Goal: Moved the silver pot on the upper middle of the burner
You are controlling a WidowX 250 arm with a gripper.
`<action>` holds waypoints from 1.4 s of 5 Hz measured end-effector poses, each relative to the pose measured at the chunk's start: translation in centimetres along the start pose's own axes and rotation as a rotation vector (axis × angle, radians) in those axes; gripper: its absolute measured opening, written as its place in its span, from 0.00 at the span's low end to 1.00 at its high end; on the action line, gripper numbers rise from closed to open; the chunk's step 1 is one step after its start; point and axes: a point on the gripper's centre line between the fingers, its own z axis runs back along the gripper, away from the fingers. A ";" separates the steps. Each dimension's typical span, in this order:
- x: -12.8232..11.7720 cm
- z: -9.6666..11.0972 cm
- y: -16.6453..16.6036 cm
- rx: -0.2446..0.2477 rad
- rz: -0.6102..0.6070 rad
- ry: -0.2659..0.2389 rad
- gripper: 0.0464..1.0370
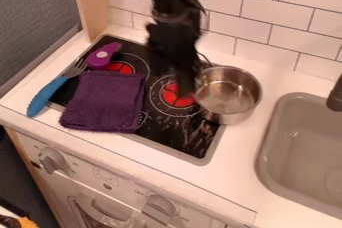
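The pot [229, 94] is smooth, shiny metal. The purple cloth [105, 101] has a rough, matt weave (rather like a knitted dishcloth). The fork [48, 93] has a matt blue handle that looks like plastic. Glossy black covers the cooktop [175, 134]; the sink [267, 144] looks smooth and matt, the post [92, 4] is pale wood, and the wall tiles [264, 14] look smooth.

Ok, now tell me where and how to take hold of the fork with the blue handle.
Best, I'd say, at the middle of the blue handle, from straight above and gripping across its width. The handle is long, lies slantwise and is thicker than the tines; a gap beside it, before the purple cloth, should leave room on that side.
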 end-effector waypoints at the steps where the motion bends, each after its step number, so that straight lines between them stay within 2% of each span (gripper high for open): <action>1: 0.8 -0.3 -2.0 -0.022 -0.119 -0.009 0.96; 4: 4.0 -1.9 -6.0 -0.071 -0.310 -0.007 0.96; 6: 3.9 -3.8 -5.8 -0.074 -0.312 0.043 0.96; 7: 3.8 -4.4 -5.3 -0.078 -0.291 0.055 0.91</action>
